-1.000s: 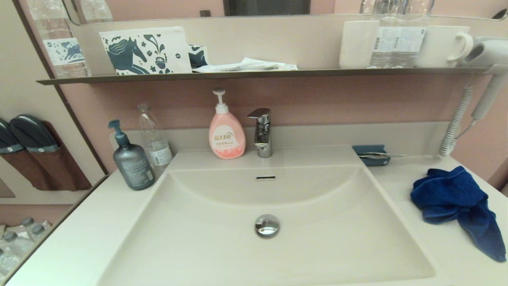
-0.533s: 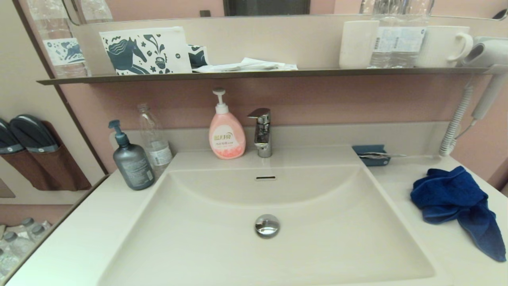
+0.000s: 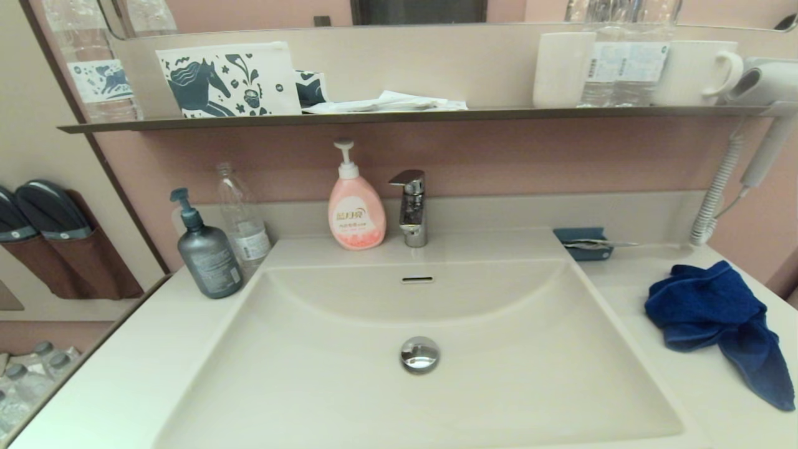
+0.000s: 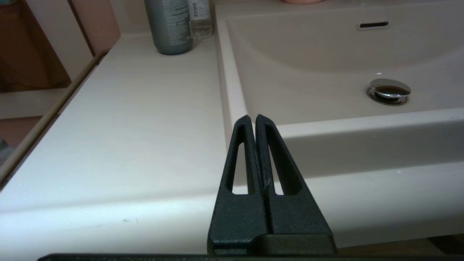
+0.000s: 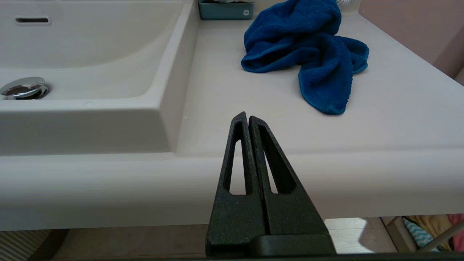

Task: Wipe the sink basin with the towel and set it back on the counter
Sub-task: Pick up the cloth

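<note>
Both arms unseen overhead, towel [image 3: 717, 327] corner cropped

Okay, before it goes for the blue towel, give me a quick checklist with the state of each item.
1. Crumpled blue terry towel on the cream-white counter, free of other things: ok.
2. Right claw open for the grasp: not ok, shut, before the counter's front edge.
3. Left claw out of the way: ok, shut, at the counter's front edge.
4. Cream-white sink basin free of objects: ok.
5. Basin wet or dirty: cannot tell.
</note>
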Robot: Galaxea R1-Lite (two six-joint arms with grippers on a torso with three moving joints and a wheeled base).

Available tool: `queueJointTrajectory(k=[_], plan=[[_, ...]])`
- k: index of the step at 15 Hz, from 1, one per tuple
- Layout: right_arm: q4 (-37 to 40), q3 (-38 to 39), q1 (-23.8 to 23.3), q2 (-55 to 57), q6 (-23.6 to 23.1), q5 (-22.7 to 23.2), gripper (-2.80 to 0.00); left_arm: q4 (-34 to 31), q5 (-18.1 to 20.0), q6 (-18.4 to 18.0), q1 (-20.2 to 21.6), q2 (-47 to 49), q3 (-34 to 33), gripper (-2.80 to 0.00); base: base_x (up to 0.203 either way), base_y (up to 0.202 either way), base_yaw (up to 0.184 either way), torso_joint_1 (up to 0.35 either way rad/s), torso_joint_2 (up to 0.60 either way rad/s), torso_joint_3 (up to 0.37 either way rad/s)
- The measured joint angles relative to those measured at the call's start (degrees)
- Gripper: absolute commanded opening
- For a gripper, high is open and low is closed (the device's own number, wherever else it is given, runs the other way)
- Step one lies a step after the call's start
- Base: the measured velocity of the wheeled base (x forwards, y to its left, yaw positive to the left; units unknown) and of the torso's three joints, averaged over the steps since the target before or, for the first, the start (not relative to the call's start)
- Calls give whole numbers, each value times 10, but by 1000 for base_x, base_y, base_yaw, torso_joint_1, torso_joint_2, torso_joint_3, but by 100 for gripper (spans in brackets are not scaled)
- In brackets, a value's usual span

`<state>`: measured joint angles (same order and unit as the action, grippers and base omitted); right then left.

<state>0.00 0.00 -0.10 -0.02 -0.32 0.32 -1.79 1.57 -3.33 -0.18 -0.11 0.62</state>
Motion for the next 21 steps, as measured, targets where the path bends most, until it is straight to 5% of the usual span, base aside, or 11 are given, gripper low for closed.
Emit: queueJointTrajectory(k=[21], plan=[[12, -4, 0, 0, -5, 0, -280, 1, -2, 21, 0, 0, -1, -280, 0, 0, 0, 0, 0, 0]])
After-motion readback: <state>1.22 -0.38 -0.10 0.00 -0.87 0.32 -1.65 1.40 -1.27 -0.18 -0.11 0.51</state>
